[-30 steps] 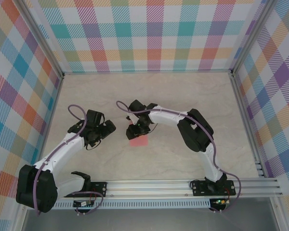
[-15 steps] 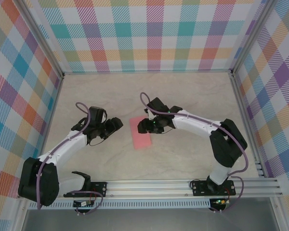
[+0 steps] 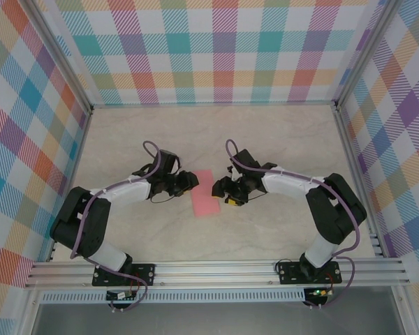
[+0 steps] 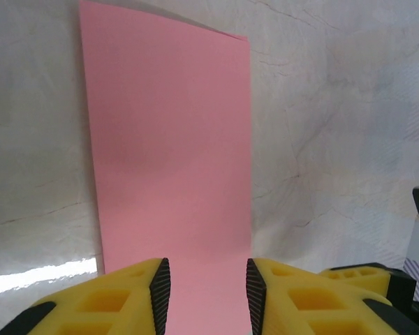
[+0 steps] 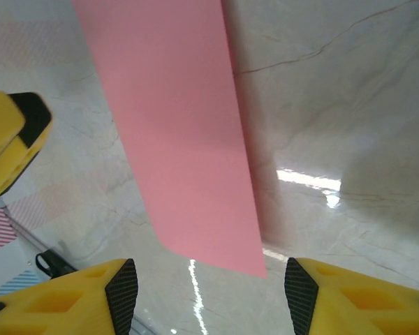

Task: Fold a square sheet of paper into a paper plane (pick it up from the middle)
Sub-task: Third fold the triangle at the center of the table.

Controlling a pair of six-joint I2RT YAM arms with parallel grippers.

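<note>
Sheet of paper (image 3: 208, 193): salmon pink, lying flat on the bench (image 3: 279, 139) around mid-bench, between the two arms. It reads as a rectangle longer than it is wide, slightly skewed, not a square. Likely folded once in half, though no doubled edge is clear enough to confirm. From the right wrist, a darker strip runs along one long side; shadow or a second layer, cannot tell which.

Left end effector (image 4: 204, 296): low over one long edge of the sheet, at its left side in the top view. Jaws part-way apart, a clear gap between the pads with pink showing through. One finger overlaps the sheet from above. Nothing pinched as far as I can see; the paper looks flat and unlifted.

Right end effector (image 5: 211, 289): released, jaws wide, hovering just off the opposite side. A corner of the sheet sits between and ahead of its fingers, not touched.

Surroundings: pale marbled bench surface with glare patches, plaid walls (image 3: 223, 49) on three sides. No other items near the paper.

Progress, my reading: early.
- Done: at most the first centre fold.
- No diagonal nose folds, no point, no wings visible.
- Left: corner folds to the centre crease, refolding, wing folds.

Both arms look positioned to work the sheet from either side; the left one seems nearer to a grip.
</note>
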